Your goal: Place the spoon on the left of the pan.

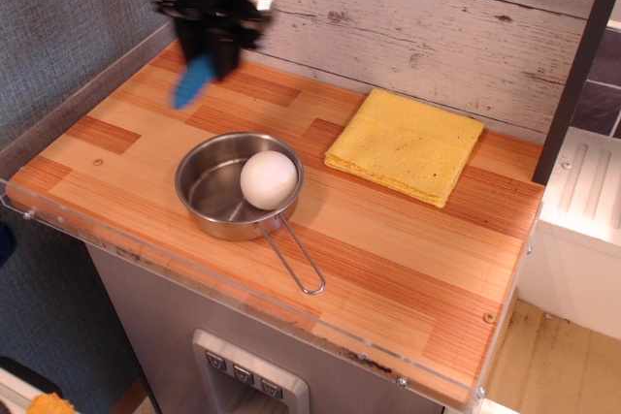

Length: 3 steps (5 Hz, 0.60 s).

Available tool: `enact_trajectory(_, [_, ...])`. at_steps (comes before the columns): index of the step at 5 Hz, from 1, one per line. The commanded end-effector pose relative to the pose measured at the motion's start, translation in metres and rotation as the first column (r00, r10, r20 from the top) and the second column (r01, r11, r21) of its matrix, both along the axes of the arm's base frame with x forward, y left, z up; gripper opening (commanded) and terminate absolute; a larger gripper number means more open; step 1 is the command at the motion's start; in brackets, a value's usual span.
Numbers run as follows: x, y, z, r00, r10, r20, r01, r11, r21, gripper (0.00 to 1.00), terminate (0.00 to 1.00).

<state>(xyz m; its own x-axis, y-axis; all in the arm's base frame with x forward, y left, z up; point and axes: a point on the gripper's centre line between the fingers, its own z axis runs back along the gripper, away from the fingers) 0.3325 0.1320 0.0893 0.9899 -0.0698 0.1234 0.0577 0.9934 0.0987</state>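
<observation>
My black gripper (208, 46) hangs at the back left of the wooden counter, shut on the spoon. The spoon's bright-blue handle (194, 80) sticks down and left from the fingers, held above the counter; its metal bowl shows at the right of the gripper. The small steel pan (215, 187) sits in front of and to the right of the gripper, with a white ball (269, 178) inside it and its wire loop handle (294, 257) pointing toward the front edge.
A folded yellow cloth (405, 143) lies at the back right. A clear acrylic rim (78, 94) borders the counter's front and right edges. A whitewashed plank wall (417, 16) stands behind.
</observation>
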Motion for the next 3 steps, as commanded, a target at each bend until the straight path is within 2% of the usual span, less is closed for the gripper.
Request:
enact_trajectory(1, [-0.034, 0.054, -0.002, 0.995, -0.095, -0.014, 0.095, 0.993, 0.069, 0.00, 0.00])
enact_trajectory(3, [-0.041, 0.048, -0.031, 0.997, -0.041, -0.062, 0.043, 0.999, 0.021, 0.00, 0.00])
